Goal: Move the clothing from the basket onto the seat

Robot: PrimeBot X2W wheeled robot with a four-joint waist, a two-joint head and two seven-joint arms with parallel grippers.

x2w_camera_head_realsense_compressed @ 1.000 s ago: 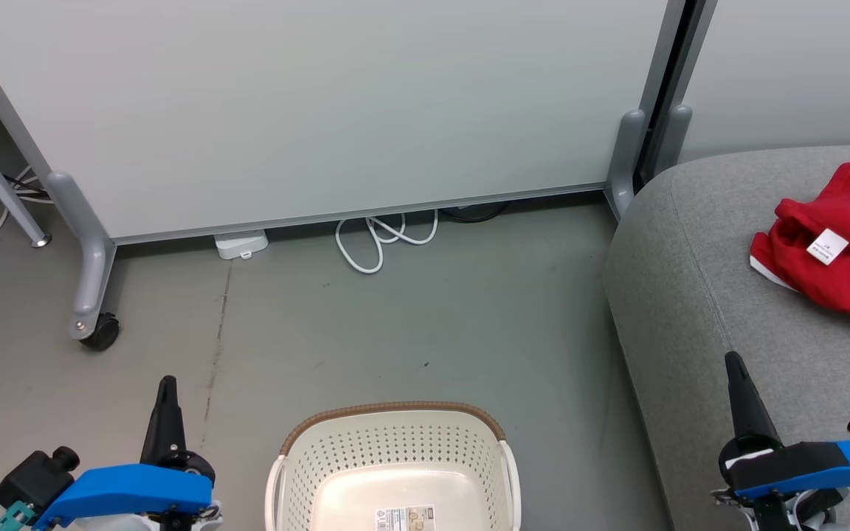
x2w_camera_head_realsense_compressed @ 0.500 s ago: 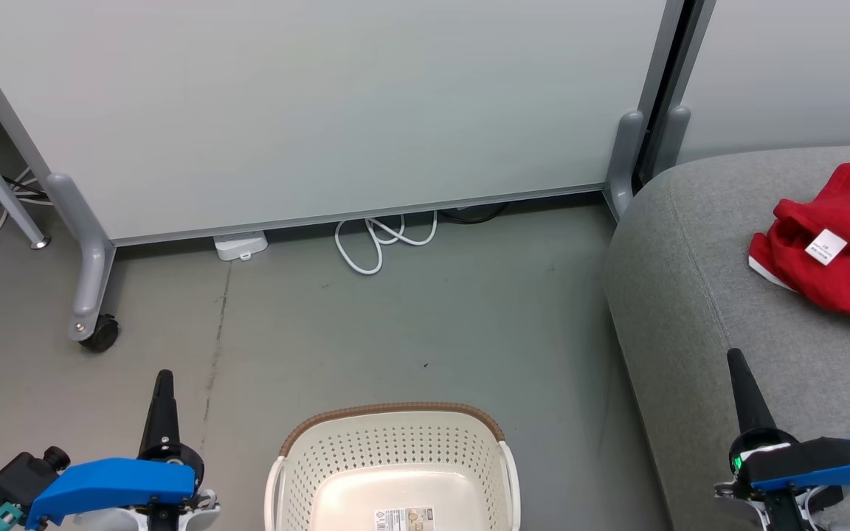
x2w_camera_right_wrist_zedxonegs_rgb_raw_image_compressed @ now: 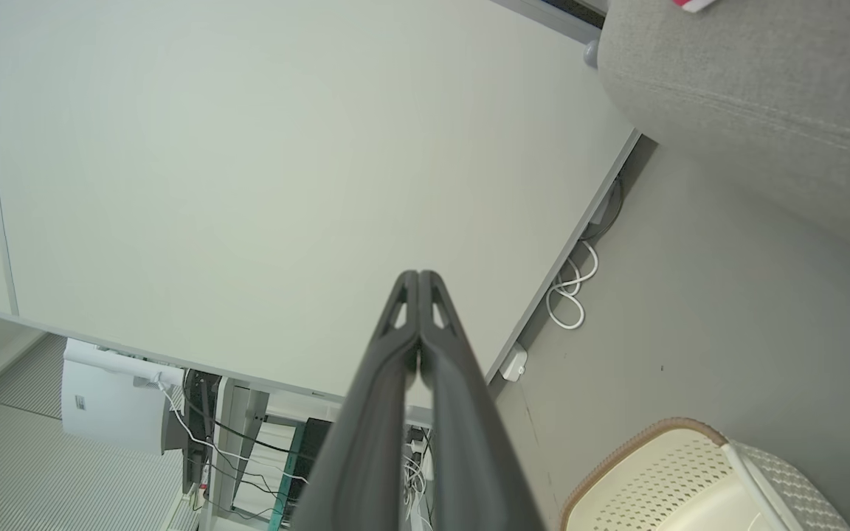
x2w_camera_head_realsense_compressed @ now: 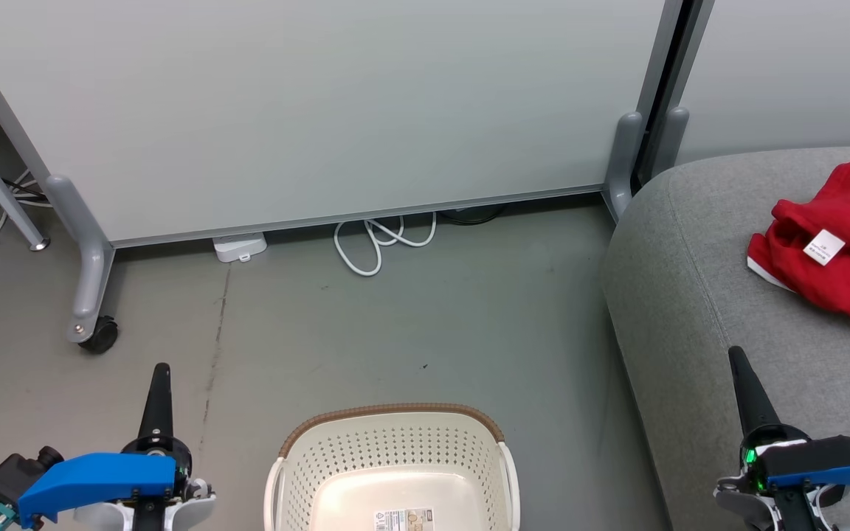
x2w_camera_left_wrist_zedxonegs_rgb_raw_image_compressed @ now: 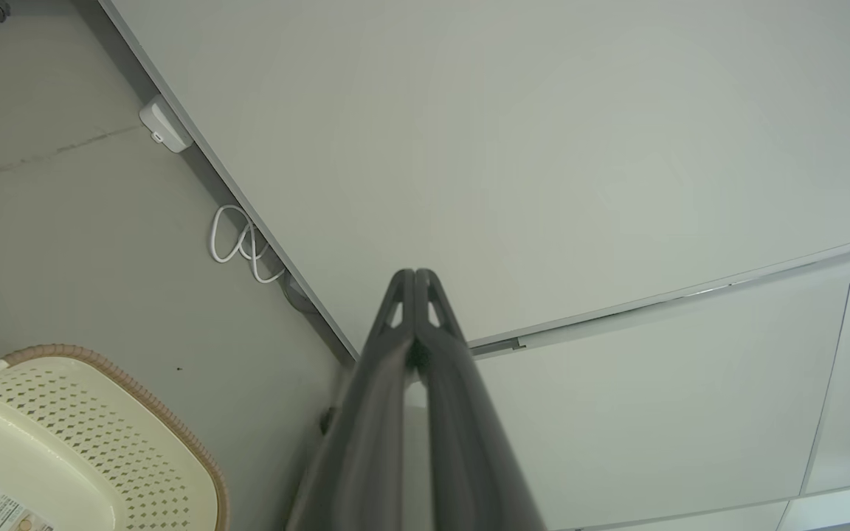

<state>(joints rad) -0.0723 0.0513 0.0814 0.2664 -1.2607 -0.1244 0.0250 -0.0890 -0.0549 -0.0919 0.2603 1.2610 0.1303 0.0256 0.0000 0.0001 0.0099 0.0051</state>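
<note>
Here the crumpled red clothing (x2w_camera_head_realsense_compressed: 842, 254) lies on the rounded grey fabric seat (x2w_camera_head_realsense_compressed: 683, 310), ahead and right of the right gripper (x2w_camera_head_realsense_compressed: 736, 355), fingers pressed together, empty. The left gripper (x2w_camera_head_realsense_compressed: 162, 368), likewise closed, flanks the perforated cream basket (x2w_camera_head_realsense_compressed: 395, 408).

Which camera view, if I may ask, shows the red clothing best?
The head view: the clothing lies bunched on the seat, tag visible. The right wrist view catches a red sliver at its top edge.
</note>
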